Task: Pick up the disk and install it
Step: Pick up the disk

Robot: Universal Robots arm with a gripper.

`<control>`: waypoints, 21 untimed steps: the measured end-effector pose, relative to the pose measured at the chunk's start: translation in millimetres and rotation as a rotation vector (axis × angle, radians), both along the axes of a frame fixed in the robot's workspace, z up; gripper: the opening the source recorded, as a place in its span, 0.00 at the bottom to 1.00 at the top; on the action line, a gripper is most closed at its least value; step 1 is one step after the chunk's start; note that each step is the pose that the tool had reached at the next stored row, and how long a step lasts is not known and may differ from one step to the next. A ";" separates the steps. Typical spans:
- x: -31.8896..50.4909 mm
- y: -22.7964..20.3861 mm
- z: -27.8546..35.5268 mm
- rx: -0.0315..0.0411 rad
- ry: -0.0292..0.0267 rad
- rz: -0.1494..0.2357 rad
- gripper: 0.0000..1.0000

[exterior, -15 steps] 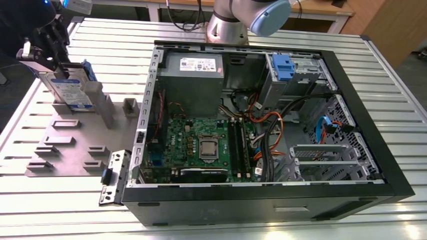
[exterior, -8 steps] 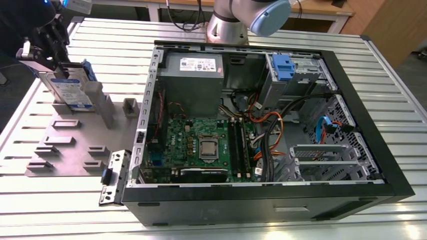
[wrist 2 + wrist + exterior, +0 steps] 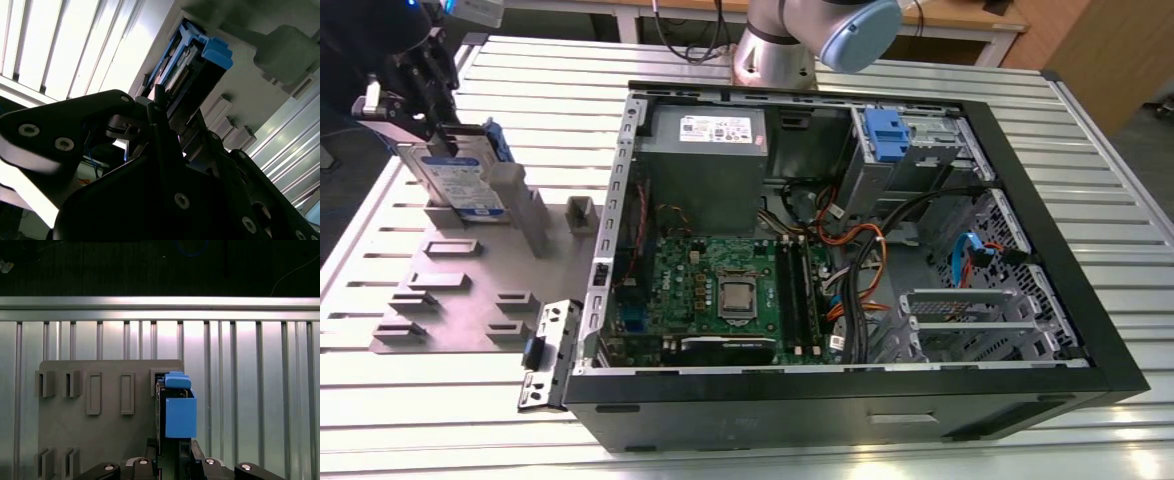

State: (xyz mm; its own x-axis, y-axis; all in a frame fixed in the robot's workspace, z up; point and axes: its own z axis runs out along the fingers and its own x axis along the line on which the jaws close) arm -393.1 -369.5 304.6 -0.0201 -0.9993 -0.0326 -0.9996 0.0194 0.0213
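A: The jaws, what do they have?
B: They are clenched on the disk [image 3: 454, 178]. In the exterior view it stands on its edge over the grey holder [image 3: 454, 300], at that view's left. It is well apart from the open computer case [image 3: 854, 410] on the table [image 3: 400, 430].
A: Why on its edge?
B: I think the holder's slots keep it upright, so the jaws can take its two flat faces from above. If its lower edge sits in a slot or hangs free, I cannot tell.
A: And around it?
B: A grey post [image 3: 534, 212] is just beside it. Inside the case are the power box [image 3: 707, 130], a blue tab [image 3: 886, 135] and orange and black cables [image 3: 854, 245] crossing the middle. In my opinion these cables could be in the way.
A: The second wrist view?
B: The disk [image 3: 202, 55], with its blue rail, reaches out from the black jaws.
A: The first wrist view?
B: The disk [image 3: 180, 415] is near a slot at the holder's [image 3: 100, 440] edge, with the ribbed table [image 3: 250, 390] beneath.
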 end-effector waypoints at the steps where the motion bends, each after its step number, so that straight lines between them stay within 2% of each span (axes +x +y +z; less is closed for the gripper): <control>1: 0.0 0.0 0.0 0.0000 0.0000 0.000 0.35; 21: 0.0 0.0 2.1 -0.0001 0.0001 0.000 0.35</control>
